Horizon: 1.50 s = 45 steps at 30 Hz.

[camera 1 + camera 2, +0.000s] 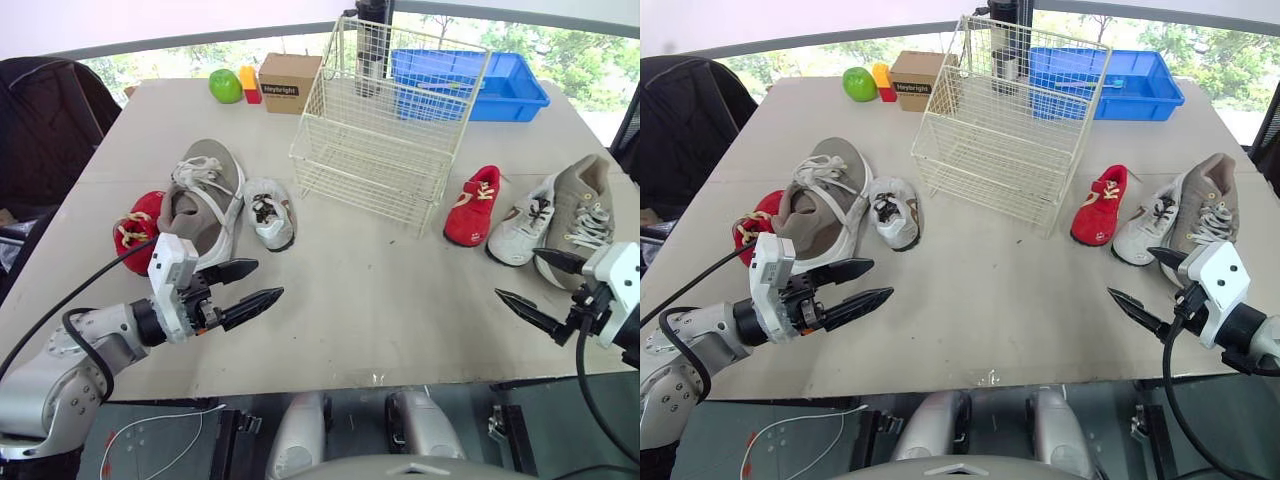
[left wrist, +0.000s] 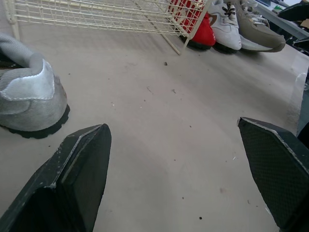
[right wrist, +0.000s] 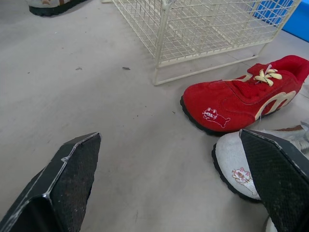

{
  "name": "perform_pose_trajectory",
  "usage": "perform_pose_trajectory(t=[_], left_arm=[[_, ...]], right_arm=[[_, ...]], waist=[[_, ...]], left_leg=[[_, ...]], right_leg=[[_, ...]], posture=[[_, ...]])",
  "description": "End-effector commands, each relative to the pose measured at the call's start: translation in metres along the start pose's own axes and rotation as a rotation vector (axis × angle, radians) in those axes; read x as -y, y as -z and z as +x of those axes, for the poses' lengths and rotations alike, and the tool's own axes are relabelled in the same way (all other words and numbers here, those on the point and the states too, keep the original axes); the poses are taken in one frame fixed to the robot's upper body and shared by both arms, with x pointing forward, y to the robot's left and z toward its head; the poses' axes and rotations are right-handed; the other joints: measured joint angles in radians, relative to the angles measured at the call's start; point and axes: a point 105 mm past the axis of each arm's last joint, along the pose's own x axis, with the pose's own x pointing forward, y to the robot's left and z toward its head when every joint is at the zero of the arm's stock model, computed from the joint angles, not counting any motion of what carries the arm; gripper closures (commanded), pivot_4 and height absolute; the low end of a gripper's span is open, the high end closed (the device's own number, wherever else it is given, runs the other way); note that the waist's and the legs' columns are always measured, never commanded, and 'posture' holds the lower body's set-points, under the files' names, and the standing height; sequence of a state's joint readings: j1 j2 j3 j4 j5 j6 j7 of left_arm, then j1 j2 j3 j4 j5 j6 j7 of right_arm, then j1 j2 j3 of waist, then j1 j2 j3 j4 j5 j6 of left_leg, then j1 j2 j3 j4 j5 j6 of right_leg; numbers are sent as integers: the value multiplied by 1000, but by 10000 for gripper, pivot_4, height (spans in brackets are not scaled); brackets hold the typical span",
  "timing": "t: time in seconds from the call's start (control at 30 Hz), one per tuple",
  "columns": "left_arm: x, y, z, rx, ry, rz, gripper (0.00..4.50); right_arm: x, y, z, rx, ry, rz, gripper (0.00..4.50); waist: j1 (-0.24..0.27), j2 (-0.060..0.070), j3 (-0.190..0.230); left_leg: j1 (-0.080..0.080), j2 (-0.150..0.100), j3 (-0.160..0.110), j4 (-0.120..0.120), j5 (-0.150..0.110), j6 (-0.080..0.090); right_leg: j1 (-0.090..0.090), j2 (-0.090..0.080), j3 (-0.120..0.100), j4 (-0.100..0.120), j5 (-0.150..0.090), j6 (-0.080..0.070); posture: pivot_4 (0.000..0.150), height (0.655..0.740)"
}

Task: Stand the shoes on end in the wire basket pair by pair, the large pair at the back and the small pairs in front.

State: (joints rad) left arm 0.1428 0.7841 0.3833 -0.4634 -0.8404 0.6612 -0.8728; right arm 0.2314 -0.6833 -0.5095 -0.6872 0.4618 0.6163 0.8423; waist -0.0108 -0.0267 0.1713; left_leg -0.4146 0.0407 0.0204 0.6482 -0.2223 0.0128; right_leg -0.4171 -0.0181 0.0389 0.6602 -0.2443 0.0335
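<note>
The cream wire basket (image 1: 345,165) stands at the table's middle back. To its left lie a small red shoe (image 1: 135,228), a large beige shoe (image 1: 205,200) and a small white shoe (image 1: 270,213). On its right lie a red shoe (image 1: 474,206), a small white shoe (image 1: 522,222) and a large beige shoe (image 1: 582,212). My left gripper (image 1: 268,279) hovers open near the front edge, just in front of the left shoes, holding nothing. Open too, my right gripper (image 1: 516,272) sits in front of the right shoes, with the small white shoe just ahead of it.
Behind the basket are a blue bin (image 1: 500,85) and a dark upright cylinder (image 1: 372,40). A cardboard box (image 1: 290,82), a red and yellow block (image 1: 249,84) and a green apple (image 1: 225,86) sit at the back left. A dark chair (image 1: 45,110) stands off the table's left side.
</note>
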Motion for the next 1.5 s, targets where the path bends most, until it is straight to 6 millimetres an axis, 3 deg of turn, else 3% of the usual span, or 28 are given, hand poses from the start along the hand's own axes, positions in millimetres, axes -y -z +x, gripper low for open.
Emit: perform_pose_trajectory(t=[0.03, 0.23, 0.37, 0.47, 0.5, 0.6, 0.73, 0.8, 0.9, 1.07, 1.23, 1.5], left_arm=[[10, -17, 2, 70, 12, 35, 0], [27, -42, 18, 203, -17, 67, 0], [39, -50, 22, 242, 23, 83, 0], [44, -52, 24, 236, 46, 97, 0], [46, -53, 24, 232, 50, 112, 0], [47, -52, 24, 220, 53, 133, 0], [45, -48, 23, 232, 22, 121, 0], [47, -44, 22, 237, 10, 114, 0], [50, -40, 21, 244, -1, 107, 0], [51, -34, 20, 252, -26, 102, 0], [45, -29, 19, 252, -55, 96, 0], [28, -22, 10, 250, -153, 76, 0]], right_arm=[[-11, -15, 8, 52, -40, -36, 406], [-27, -63, 49, 134, -117, -91, 406], [-18, -88, 83, 77, -112, -30, 406], [-24, -104, 101, 35, -165, -73, 406], [-24, -109, 120, -9, -196, -98, 406], [-19, -116, 158, -115, -208, -189, 406], [-8, -120, 185, -149, -209, -235, 406], [-5, -114, 193, -200, -234, -267, 5634], [-2, -108, 198, -247, -272, -308, 17368], [2, -110, 193, -251, -333, -411, 42860], [0, -102, 169, -227, -464, -560, 44437], [-4, -93, 133, -175, -681, -590, 44437]], waist=[[0, 0, 0], [-8, 0, 0], [-7, 0, 0], [3, 0, 0], [0, 0, 0], [-14, 1, 1], [-15, 0, 1], [-12, 1, 1], [-14, 0, 1], [-8, 1, 1], [-1, 1, 2], [-5, 1, 2]], left_leg=[[0, 0, 0, 0, 0, 0], [1, 1, -1, 1, 0, 0], [1, -1, -1, 1, 0, 0], [-1, -1, -1, 0, 0, 0], [-2, -1, -1, 0, 0, 0], [-1, -2, 1, 0, 0, 0], [-2, -2, 1, 0, 0, 1], [-3, -2, 1, 0, 0, 1], [-2, -1, 1, 0, -1, 2], [-2, -1, 1, 0, -1, 2], [-2, -1, 2, 1, -1, 2], [-2, -1, 1, 0, -1, 2]], right_leg=[[0, 0, 0, 0, 0, 0], [0, 0, 2, 2, 0, 1], [-1, 2, 2, 2, 1, -1], [-1, 2, 0, 1, 3, -4], [-1, 1, -1, 1, 3, -4], [-3, 2, 3, 1, 3, -4], [-2, 1, 1, 1, 3, -4], [-3, 1, 1, 1, 4, -2], [-3, 1, 2, 1, 5, -1], [-3, 1, 1, 1, 3, -4], [-3, 0, 1, 1, 3, -4], [-3, 1, 1, 1, 4, -2]], posture=[[1500, 7400], [1500, 7400], [1500, 7400], [1500, 7400], [1500, 7400], [1500, 7400], [1500, 7400], [1500, 7400], [1500, 7400], [1500, 7400], [1500, 7400], [1500, 7400]])
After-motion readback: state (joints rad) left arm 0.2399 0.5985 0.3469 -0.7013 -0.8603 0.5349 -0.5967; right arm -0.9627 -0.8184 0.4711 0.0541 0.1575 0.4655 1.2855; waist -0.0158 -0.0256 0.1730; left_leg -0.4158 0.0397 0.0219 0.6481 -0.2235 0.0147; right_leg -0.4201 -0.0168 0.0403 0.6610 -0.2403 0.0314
